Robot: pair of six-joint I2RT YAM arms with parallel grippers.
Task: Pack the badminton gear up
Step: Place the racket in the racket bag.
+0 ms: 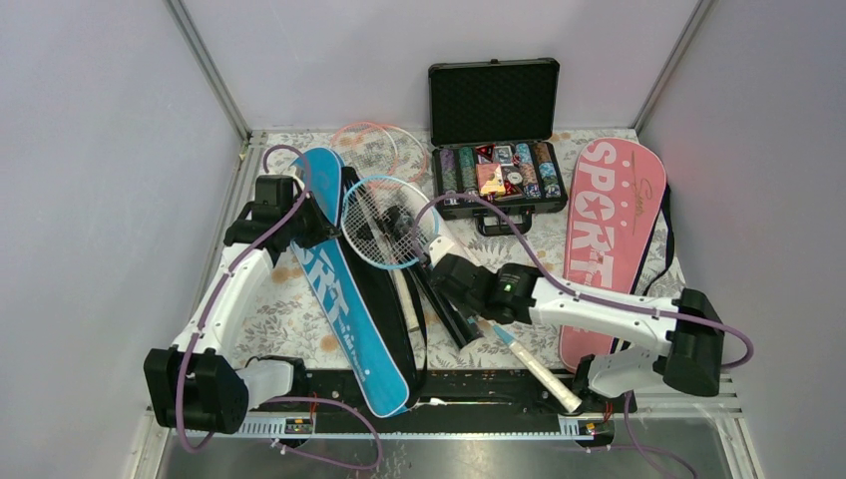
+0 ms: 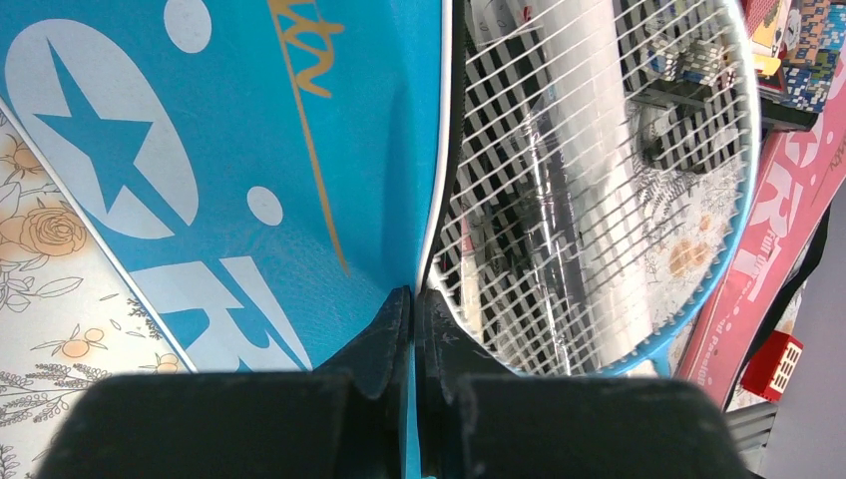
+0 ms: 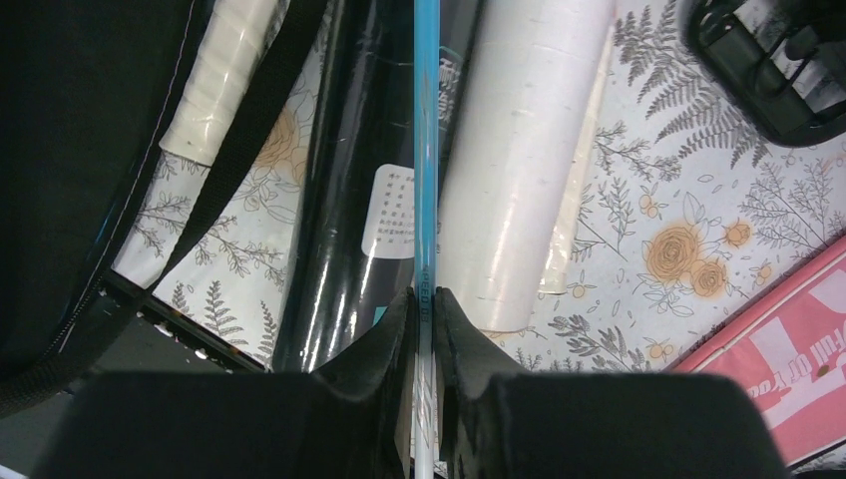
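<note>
Light-blue racket (image 1: 371, 225): the right claw (image 3: 426, 299) clamps its shaft, jaws narrow on it. The head lies well ahead of that claw, against the open edge of the blue cover (image 2: 249, 150). The left claw (image 2: 412, 299) is pinched shut on that cover's rim, with the racket head just to its right. Below the right claw, the dark tube (image 3: 354, 150) and white tube (image 3: 524, 150) lie on either side of the shaft on the bench (image 3: 698, 249). I judge the step to be feeding the head into the cover. I would lift the rim to open the mouth, then push straight along the shaft's line so the frame does not catch.
</note>
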